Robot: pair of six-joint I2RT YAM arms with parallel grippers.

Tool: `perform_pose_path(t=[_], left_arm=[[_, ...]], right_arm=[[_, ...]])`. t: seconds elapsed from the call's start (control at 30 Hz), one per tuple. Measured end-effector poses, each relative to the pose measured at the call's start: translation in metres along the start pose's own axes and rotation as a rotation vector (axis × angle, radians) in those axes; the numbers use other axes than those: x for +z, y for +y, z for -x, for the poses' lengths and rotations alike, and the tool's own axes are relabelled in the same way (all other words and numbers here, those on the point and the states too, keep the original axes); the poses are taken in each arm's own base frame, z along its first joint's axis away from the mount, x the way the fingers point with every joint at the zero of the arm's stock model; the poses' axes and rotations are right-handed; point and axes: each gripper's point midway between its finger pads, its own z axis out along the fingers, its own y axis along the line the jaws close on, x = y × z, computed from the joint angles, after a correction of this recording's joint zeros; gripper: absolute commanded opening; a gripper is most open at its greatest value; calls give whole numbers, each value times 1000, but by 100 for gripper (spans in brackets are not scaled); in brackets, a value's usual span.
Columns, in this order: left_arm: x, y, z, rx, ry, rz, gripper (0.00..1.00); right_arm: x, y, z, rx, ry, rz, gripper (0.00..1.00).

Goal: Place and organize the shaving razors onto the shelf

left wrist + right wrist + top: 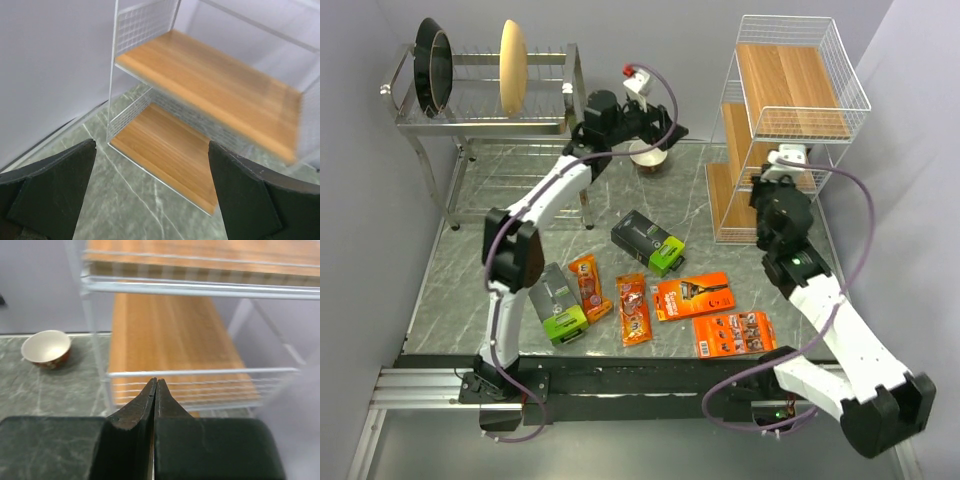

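Observation:
Six shaving razors lie on the marble table in the top view: two dark grey boxes with green ends (648,241) (558,303), two narrow orange blister packs (589,286) (633,308) and two flat orange cards (694,296) (733,333). The shelf (790,90) stands at the back right, its wooden boards bare (210,85) (170,335). My left gripper (660,132) (152,165) hovers at the back centre, open and holding nothing, facing the shelf. My right gripper (778,172) (156,382) sits just in front of the shelf's lower boards, fingers pressed together with nothing between them.
A steel dish rack (490,90) with plates stands at the back left. A small bowl (648,157) (46,348) rests on the table just under the left gripper, left of the shelf. Walls close in behind and on both sides.

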Motion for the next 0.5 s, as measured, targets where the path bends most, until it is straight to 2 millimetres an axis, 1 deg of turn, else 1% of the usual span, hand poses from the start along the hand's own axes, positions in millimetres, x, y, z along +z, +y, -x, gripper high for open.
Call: perform_pose_path(t=[0.17, 0.2, 0.27, 0.3, 0.37, 0.4, 0.43, 0.5], left_arm=[[35, 21, -49, -2, 5, -31, 99], [39, 23, -59, -5, 9, -37, 99], [48, 23, -71, -8, 3, -46, 100], [53, 23, -76, -9, -3, -51, 99], [60, 22, -82, -11, -20, -49, 99], [62, 22, -85, -15, -21, -46, 99], [63, 21, -85, -19, -26, -43, 99], [64, 20, -87, -33, -34, -37, 99]], right_arm=[[-29, -26, 19, -4, -44, -4, 0], [-35, -29, 22, -5, -52, -4, 6], [-47, -36, 23, -3, -54, 5, 32], [-50, -35, 23, 1, -51, 22, 48], [-56, -30, 23, 15, -48, 65, 57], [-57, -26, 24, 17, -49, 90, 62], [-56, -21, 23, 18, -45, 110, 64], [-46, -10, 15, 11, -17, 140, 68]])
